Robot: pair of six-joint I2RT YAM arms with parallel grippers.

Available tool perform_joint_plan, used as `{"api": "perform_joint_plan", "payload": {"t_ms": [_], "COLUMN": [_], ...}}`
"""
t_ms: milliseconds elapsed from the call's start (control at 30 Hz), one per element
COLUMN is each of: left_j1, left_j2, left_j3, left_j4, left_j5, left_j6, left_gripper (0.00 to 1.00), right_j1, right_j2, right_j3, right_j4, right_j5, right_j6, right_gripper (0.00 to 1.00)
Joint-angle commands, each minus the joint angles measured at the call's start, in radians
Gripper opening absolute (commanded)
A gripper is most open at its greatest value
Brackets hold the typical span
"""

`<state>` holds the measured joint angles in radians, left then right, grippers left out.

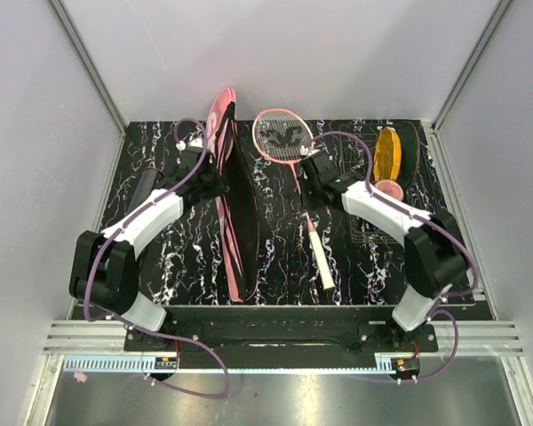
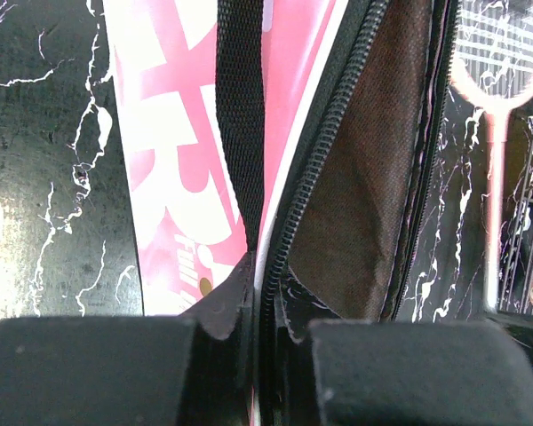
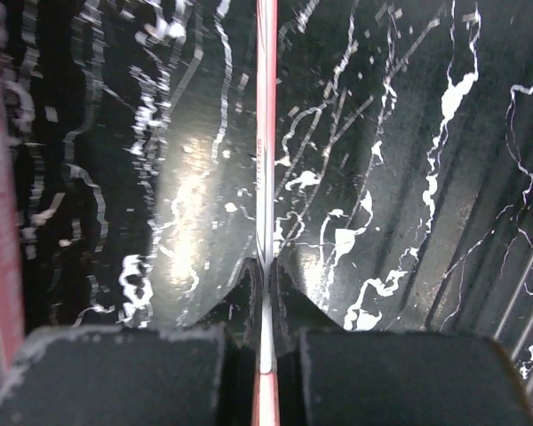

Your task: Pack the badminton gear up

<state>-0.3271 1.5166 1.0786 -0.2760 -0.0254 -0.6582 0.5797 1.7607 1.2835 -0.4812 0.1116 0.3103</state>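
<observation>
The long pink cover (image 1: 234,213) lies lengthwise left of centre, unzipped, with its dark lining showing. My left gripper (image 1: 211,184) is shut on its zipper edge (image 2: 289,222), holding the flap up; the pink lettered side (image 2: 182,151) is to the left of the fingers. One pink-framed racket (image 1: 282,135) lies at the middle, its white handle (image 1: 321,259) towards me. My right gripper (image 1: 313,188) is shut on its thin shaft (image 3: 266,160). The black tube (image 1: 147,187) lies at the left. A second racket and the shuttlecocks are not in view.
A yellow oval disc (image 1: 388,154) rests on a dark cover at the back right, with a small pinkish cup (image 1: 389,189) just in front of it. The black marbled mat (image 1: 284,266) covers the table. White walls close in the sides and back.
</observation>
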Motion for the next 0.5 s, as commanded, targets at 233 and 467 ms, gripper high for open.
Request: {"api": "perform_joint_plan", "payload": {"t_ms": [233,467], "left_j1": [0.037,0.06], "left_j2": [0.06,0.071], "left_j3": [0.067,0.098], "left_j4": [0.015,-0.005], "left_j5": [0.019,0.067], "left_j6": [0.0,0.006], "left_gripper": [0.0,0.0], "right_j1": [-0.004,0.006], "right_j2": [-0.28,-0.363], "right_j3": [-0.053,-0.079], "right_j4": [0.009,-0.049], "right_j5": [-0.098,-0.102], "right_j6": [-0.04,-0.062], "right_gripper": [0.0,0.0]}}
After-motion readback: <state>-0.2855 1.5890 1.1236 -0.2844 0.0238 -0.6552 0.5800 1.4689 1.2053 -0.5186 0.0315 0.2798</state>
